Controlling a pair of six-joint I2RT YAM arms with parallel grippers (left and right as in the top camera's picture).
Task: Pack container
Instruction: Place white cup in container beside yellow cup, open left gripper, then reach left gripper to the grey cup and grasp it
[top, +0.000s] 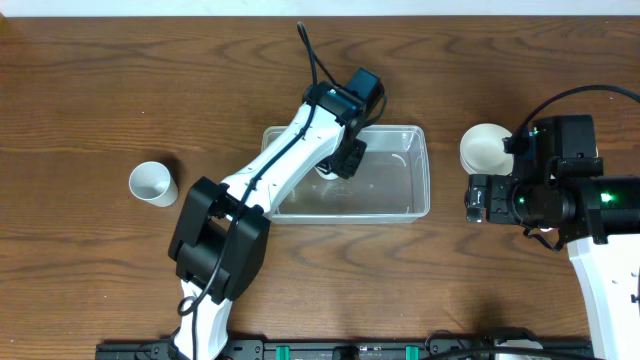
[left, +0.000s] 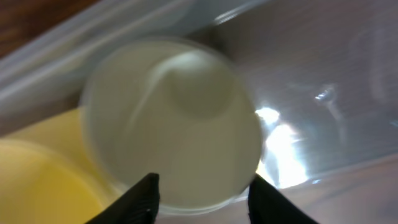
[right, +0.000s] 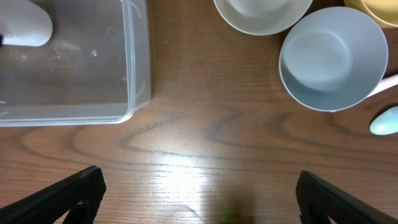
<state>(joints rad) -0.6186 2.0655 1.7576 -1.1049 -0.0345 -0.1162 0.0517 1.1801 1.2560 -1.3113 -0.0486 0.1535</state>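
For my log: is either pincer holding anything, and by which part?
Right pincer open, holding nothing. Left pincer straddles the white cup near its rim, inside the container; the blur hides whether it grips.

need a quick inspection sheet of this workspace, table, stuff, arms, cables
surface: wooden table, no spills seen
job's things: clear container at centre; white cup inside its left end, something yellow beside it; loose cup on the left
clutter: white bowl, pale blue bowl and spoon on the right
grippers: left gripper open, fingers apart above the white cup; right gripper open, empty, over bare table
cables: black cable along left arm
surroundings: black rail at near edge
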